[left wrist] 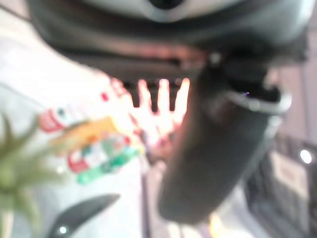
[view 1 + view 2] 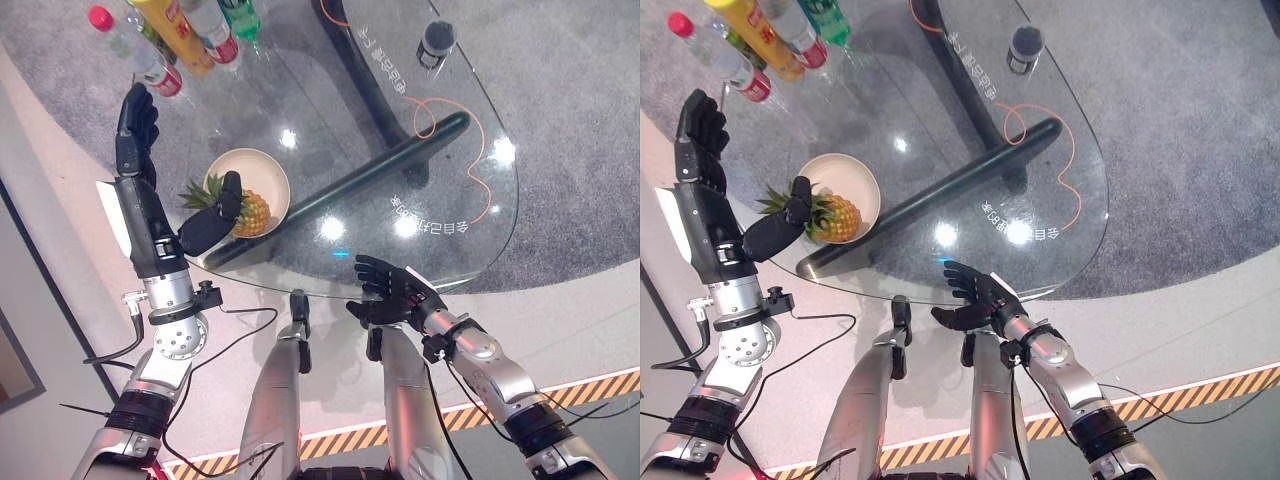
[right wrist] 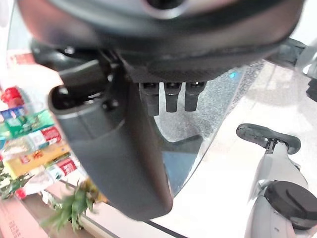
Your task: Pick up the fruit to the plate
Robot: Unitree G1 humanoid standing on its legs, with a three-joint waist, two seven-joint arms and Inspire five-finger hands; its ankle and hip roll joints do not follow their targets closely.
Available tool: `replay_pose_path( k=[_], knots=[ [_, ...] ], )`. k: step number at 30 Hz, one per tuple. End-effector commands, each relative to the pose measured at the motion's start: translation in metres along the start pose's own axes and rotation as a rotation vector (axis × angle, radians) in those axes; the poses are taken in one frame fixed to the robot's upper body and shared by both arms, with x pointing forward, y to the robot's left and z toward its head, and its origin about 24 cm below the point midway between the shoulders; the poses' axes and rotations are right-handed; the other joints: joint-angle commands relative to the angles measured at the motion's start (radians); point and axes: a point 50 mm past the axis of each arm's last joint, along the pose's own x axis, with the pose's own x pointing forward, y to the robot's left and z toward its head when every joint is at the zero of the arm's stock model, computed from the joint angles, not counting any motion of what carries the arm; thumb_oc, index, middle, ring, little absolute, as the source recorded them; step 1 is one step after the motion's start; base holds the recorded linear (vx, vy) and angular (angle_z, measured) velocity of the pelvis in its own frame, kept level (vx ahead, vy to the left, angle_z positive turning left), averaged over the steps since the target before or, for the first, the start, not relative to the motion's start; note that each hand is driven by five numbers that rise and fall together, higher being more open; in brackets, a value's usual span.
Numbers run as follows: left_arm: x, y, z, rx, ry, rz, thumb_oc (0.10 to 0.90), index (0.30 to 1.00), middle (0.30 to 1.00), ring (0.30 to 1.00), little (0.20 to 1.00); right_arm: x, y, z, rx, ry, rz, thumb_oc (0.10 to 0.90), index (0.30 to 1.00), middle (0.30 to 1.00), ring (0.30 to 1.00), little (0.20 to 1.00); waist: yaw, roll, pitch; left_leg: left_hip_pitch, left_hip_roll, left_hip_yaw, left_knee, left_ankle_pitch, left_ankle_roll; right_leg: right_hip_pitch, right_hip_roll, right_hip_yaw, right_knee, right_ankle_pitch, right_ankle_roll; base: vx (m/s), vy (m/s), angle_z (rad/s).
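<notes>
With the pineapple already standing on the plate, we should lift our open left hand, thumb beside the fruit, straight away, leaving our relaxed right hand idle.

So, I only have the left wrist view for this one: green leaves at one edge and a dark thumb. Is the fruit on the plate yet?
Observer: Yes. The small yellow pineapple stands upright in the round cream plate on the glass table.
Operator: Is the left robot hand gripping it?
Observer: No. The left robot hand is open, with its fingers straight toward the plastic bottles. Its thumb reaches over the pineapple, but I cannot tell if it touches.
Operator: And the other one?
Observer: The right robot hand is open with fingers spread at the table's near edge, holding nothing.
</notes>
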Motion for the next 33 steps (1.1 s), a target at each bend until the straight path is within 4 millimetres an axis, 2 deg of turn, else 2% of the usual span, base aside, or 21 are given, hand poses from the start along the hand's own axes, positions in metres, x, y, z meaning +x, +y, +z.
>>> replay_pose_path(
  k=[1, 3, 8, 10, 13, 15, 16, 21, 23, 24, 25, 28, 31, 33],
  knots=[
    [0.003, 0.013, 0.011, -0.100, -0.025, 0.084, 0.800, 0.900, 0.900, 0.900, 0.900, -0.010, 0.009, 0.014, 0.001, -0.145, 0.045, 0.800, 0.900, 0.900, 0.900, 0.900, 0.003, 0.022, -0.026, 0.052, -0.096, -0.023, 0.008, -0.044, 0.032, 0.122, 0.023, -0.109, -0.011, -0.023, 0.061, 0.00, -0.042, 0.08],
    [-0.003, 0.016, 0.005, -0.095, 0.023, 0.090, 0.800, 0.900, 0.900, 0.900, 0.900, -0.011, 0.009, 0.009, 0.010, -0.133, 0.038, 0.800, 0.900, 0.900, 0.900, 0.900, 0.007, 0.019, -0.026, 0.083, -0.098, -0.029, -0.005, -0.038, 0.030, 0.160, 0.021, -0.114, -0.029, -0.019, 0.060, -0.01, -0.043, 0.13],
    [-0.033, 0.033, -0.021, -0.049, 0.242, 0.096, 0.800, 0.900, 0.900, 0.900, 0.900, -0.020, 0.008, -0.013, 0.040, -0.064, 0.008, 0.800, 0.900, 0.900, 0.900, 0.900, 0.021, 0.008, -0.026, 0.223, -0.101, -0.049, -0.070, -0.024, 0.011, 0.334, 0.023, -0.129, -0.117, -0.020, 0.057, -0.01, -0.050, 0.11],
    [-0.038, 0.035, -0.025, -0.035, 0.274, 0.095, 0.800, 0.900, 0.900, 0.900, 0.900, -0.021, 0.008, -0.017, 0.044, -0.050, 0.002, 0.800, 0.900, 0.900, 0.900, 0.900, 0.021, 0.006, -0.026, 0.249, -0.100, -0.053, -0.085, -0.021, 0.009, 0.366, 0.026, -0.132, -0.136, -0.019, 0.056, 0.01, -0.033, 0.12],
    [-0.057, 0.044, -0.039, 0.008, 0.399, 0.086, 0.800, 0.900, 0.900, 0.900, 0.900, -0.028, 0.006, -0.036, 0.066, 0.022, -0.027, 0.800, 0.900, 0.900, 0.900, 0.900, 0.026, -0.002, -0.072, 0.307, -0.099, -0.064, -0.133, -0.013, 0.000, 0.447, 0.032, -0.138, -0.199, -0.018, 0.051, 0.04, -0.029, 0.13],
    [-0.059, 0.044, -0.040, 0.008, 0.410, 0.088, 0.800, 0.900, 0.900, 0.900, 0.900, -0.029, 0.006, -0.037, 0.068, 0.028, -0.029, 0.800, 0.900, 0.900, 0.900, 0.900, 0.027, -0.003, -0.076, 0.312, -0.098, -0.065, -0.137, -0.012, -0.001, 0.453, 0.032, -0.139, -0.204, -0.018, 0.051, 0.02, -0.012, 0.09],
    [-0.076, 0.048, -0.049, 0.034, 0.504, 0.074, 0.800, 0.900, 0.900, 0.900, 0.900, -0.035, 0.005, -0.052, 0.097, 0.089, -0.054, 0.800, 0.900, 0.900, 0.900, 0.900, 0.029, -0.008, -0.114, 0.349, -0.096, -0.069, -0.167, -0.012, -0.005, 0.502, 0.032, -0.145, -0.242, -0.017, 0.047, 0.03, -0.013, 0.07],
    [-0.109, 0.049, -0.067, 0.081, 0.681, 0.050, 0.800, 0.900, 0.900, 0.900, 0.900, -0.043, 0.007, -0.078, 0.160, 0.196, -0.129, 0.800, 0.900, 0.900, 0.900, 0.900, 0.032, -0.016, -0.182, 0.412, -0.088, -0.070, -0.216, -0.011, -0.011, 0.576, 0.029, -0.155, -0.302, -0.008, 0.045, 0.04, -0.016, 0.04],
    [-0.132, 0.051, -0.076, 0.084, 0.802, 0.037, 0.800, 0.900, 0.900, 0.900, 0.900, -0.050, 0.008, -0.096, 0.195, 0.266, -0.187, 0.800, 0.900, 0.900, 0.900, 0.900, 0.032, -0.020, -0.222, 0.443, -0.080, -0.067, -0.240, -0.011, -0.013, 0.604, 0.027, -0.159, -0.322, -0.002, 0.044, 0.01, -0.023, 0.17],
    [-0.137, 0.051, -0.078, 0.081, 0.829, 0.038, 0.800, 0.900, 0.900, 0.900, 0.900, -0.051, 0.008, -0.099, 0.200, 0.279, -0.201, 0.800, 0.900, 0.900, 0.900, 0.900, 0.032, -0.020, -0.228, 0.448, -0.078, -0.066, -0.245, -0.010, -0.013, 0.608, 0.027, -0.159, -0.326, 0.000, 0.044, 0.01, -0.019, 0.17],
    [-0.152, 0.052, -0.084, 0.065, 0.921, 0.036, 0.800, 0.900, 0.900, 0.900, 0.900, -0.056, 0.007, -0.110, 0.208, 0.336, -0.241, 0.800, 0.900, 0.900, 0.900, 0.900, 0.030, -0.019, -0.248, 0.468, -0.071, -0.059, -0.262, -0.009, -0.014, 0.623, 0.025, -0.161, -0.337, 0.004, 0.045, 0.01, -0.007, 0.09],
    [-0.172, 0.053, -0.092, 0.036, 1.037, 0.051, 0.800, 0.900, 0.900, 0.900, 0.900, -0.060, 0.006, -0.122, 0.224, 0.387, -0.280, 0.800, 0.900, 0.900, 0.900, 0.900, 0.029, -0.017, -0.268, 0.491, -0.066, -0.052, -0.283, -0.008, -0.014, 0.641, 0.025, -0.162, -0.353, 0.011, 0.046, 0.00, 0.000, 0.03],
    [-0.202, 0.055, -0.101, 0.017, 1.215, 0.069, 0.800, 0.900, 0.900, 0.900, 0.900, -0.066, 0.004, -0.138, 0.239, 0.457, -0.343, 0.800, 0.900, 0.900, 0.900, 0.900, 0.024, -0.013, -0.301, 0.522, -0.059, -0.036, -0.308, -0.007, -0.014, 0.662, 0.025, -0.158, -0.377, 0.022, 0.050, 0.00, 0.000, 0.00],
    [-0.210, 0.055, -0.103, 0.034, 1.254, 0.050, 0.800, 0.900, 0.900, 0.900, 0.900, -0.070, 0.003, -0.145, 0.248, 0.494, -0.366, 0.800, 0.900, 0.900, 0.900, 0.900, 0.020, -0.012, -0.319, 0.537, -0.053, -0.023, -0.320, -0.007, -0.016, 0.674, 0.025, -0.155, -0.392, 0.027, 0.051, 0.03, 0.021, -0.03]
  ],
)
